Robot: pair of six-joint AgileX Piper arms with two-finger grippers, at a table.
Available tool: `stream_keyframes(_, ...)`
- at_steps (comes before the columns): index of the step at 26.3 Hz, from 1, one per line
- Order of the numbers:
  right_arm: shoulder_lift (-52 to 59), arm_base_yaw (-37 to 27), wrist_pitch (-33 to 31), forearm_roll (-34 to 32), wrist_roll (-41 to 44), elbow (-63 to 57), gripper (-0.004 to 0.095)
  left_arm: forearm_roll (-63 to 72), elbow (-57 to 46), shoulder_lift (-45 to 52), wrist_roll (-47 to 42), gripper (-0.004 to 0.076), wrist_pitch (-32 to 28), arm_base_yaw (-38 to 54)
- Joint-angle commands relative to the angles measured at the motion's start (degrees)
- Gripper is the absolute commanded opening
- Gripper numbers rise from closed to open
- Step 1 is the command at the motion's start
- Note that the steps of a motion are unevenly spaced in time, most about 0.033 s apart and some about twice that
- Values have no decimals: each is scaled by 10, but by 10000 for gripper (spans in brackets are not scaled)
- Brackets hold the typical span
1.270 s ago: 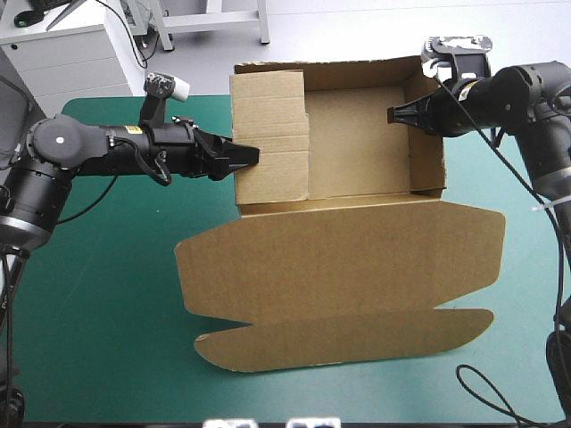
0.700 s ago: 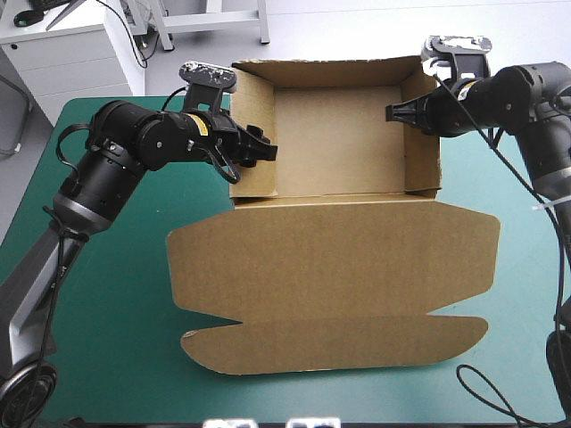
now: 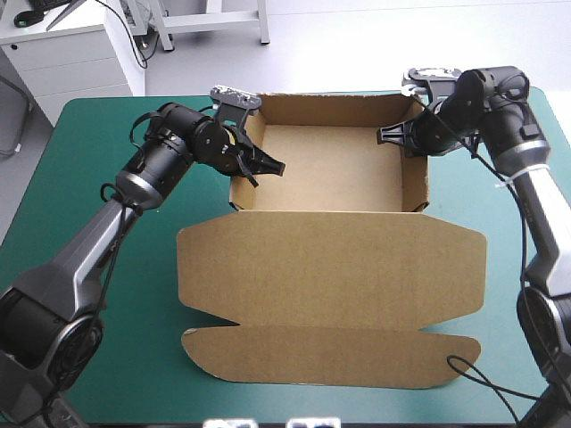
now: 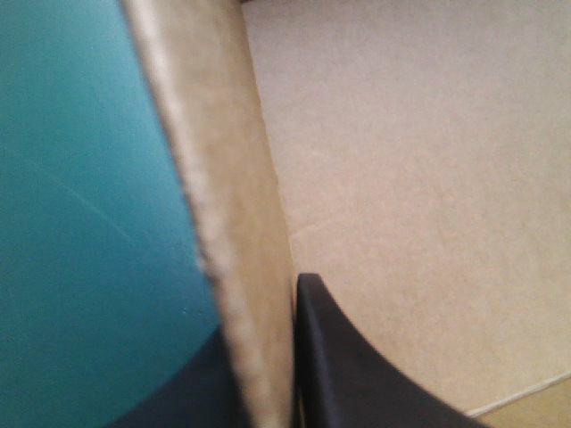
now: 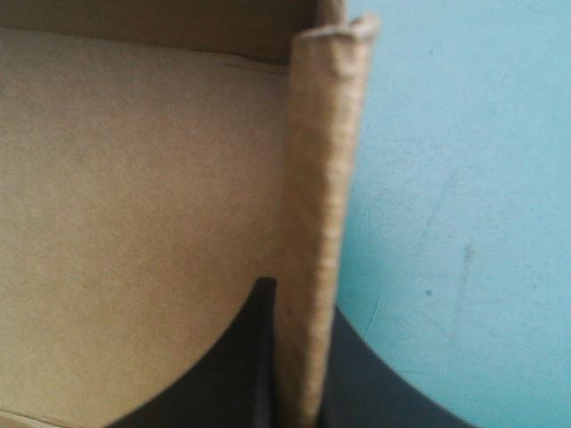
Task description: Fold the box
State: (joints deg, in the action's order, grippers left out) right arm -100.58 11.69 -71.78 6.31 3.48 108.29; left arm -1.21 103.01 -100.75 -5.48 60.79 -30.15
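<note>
The brown box (image 3: 330, 165) is held up as an open tray over the back of the table, its lid (image 3: 330, 267) lying flat toward the front edge. My left gripper (image 3: 268, 167) straddles the top of the tray's left wall (image 3: 243, 183). In the left wrist view that wall (image 4: 223, 178) runs between the fingers (image 4: 357, 374), which press close on it. My right gripper (image 3: 385, 135) holds the right wall (image 3: 417, 178). In the right wrist view this wall (image 5: 317, 178) sits pinched between the black fingers (image 5: 223, 374).
Bare teal-green cover (image 3: 98, 294) lies to the left of the lid, with a narrower strip (image 3: 513, 294) to its right. The lid's front flap (image 3: 330, 355) reaches near the table's front edge.
The left wall panel, earlier lying inward over the tray floor, now stands upright. My left arm swung round to the wall's top and its fingers came together on it. The right gripper kept its hold.
</note>
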Motion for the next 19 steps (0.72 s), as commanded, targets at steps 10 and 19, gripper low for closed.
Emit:
stream_keyframes(10,-111,25,3,0,-22,17,-15,12,19,-82,69,-2,20,-7)
stream_keyframes(19,-119,30,4,-5,-23,17,71,-9,19,-84,80,340,31,-5)
